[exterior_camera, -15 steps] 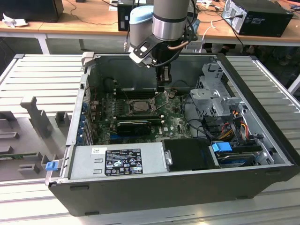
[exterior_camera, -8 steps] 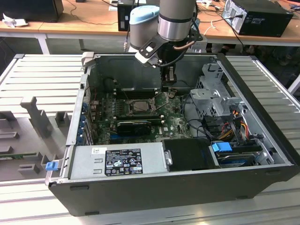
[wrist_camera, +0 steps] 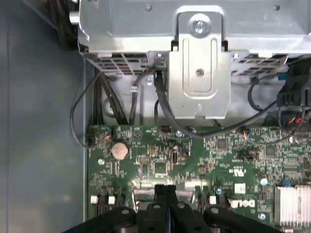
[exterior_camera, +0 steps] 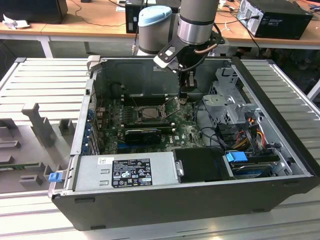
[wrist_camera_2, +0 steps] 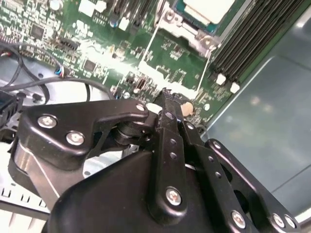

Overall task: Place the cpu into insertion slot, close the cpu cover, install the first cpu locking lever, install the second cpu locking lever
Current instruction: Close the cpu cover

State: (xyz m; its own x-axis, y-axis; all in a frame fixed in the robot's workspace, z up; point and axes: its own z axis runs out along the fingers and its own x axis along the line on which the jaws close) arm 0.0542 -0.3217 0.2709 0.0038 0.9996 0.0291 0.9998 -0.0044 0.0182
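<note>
My gripper [wrist_camera_2: 170,98], fingers pressed together with nothing visible between them, hangs just above the motherboard [wrist_camera: 146,155] at its edge nearest the metal drive cage [wrist_camera: 199,73], likely closed to serve as a narrow pusher. The cpu [wrist_camera_2: 206,8] lies in the insertion slot [wrist_camera_2: 194,29] mid-board, and a thin locking lever [wrist_camera_2: 147,46] beside it looks unlatched.

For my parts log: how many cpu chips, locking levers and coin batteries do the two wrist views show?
cpu: 1
locking levers: 2
coin battery: 1
Total: 4
</note>
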